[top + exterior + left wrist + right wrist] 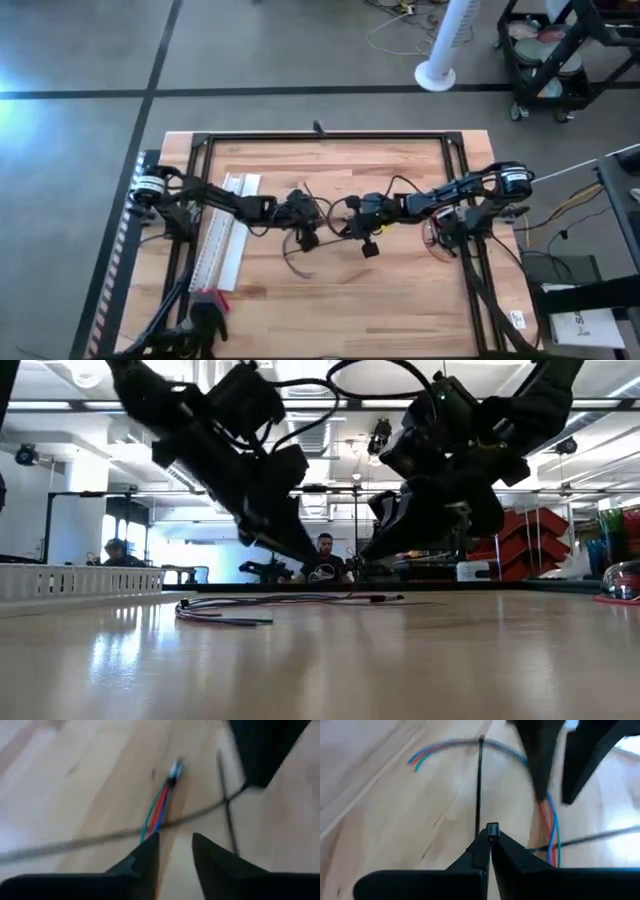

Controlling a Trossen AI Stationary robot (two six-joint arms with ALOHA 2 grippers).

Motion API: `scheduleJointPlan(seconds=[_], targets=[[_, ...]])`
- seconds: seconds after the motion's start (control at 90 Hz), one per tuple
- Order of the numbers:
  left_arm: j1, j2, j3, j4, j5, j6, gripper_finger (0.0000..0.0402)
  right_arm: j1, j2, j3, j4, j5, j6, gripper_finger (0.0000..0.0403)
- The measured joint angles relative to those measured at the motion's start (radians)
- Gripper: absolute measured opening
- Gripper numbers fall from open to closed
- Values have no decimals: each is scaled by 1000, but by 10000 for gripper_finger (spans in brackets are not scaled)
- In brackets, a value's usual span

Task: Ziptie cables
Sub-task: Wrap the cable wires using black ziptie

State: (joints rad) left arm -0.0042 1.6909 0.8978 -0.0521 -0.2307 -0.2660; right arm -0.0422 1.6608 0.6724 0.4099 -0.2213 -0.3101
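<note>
Fingers (pixel 485 851) of the right gripper (pixel 490 842) are clamped on a zip tie (pixel 479 785); left gripper (pixel 175 847) fingers (pixel 145 852) are held apart beside the cables (pixel 159 810).

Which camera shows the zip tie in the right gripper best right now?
The right wrist view: the right gripper is shut on the zip tie, head between the fingertips, strap running straight out toward the cables. The left wrist view shows only a thin dark strip that may be it; the high and low views don't show it clearly.
</note>
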Motion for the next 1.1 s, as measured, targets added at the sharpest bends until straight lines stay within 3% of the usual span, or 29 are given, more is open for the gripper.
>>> scheduleJointPlan(seconds=[0.133,0.289,0.478,0.611,0.856,1.1], targets=[[53,-24,34,-104,-116,-14,162,0,0,0,-2,13,5,0],[157,-27,-48,89,-10,-93,191,0,0,-1,0,14,31,0],[300,-29,-192,283,-15,-355,217,0,0,-1,28,38,65,0],[337,-23,-234,388,-5,-422,233,0,0,-1,41,47,63,0],[359,50,-165,302,13,-578,244,0,0,-1,64,49,83,0],[367,141,-46,257,26,-634,229,0,0,4,68,65,84,0]])
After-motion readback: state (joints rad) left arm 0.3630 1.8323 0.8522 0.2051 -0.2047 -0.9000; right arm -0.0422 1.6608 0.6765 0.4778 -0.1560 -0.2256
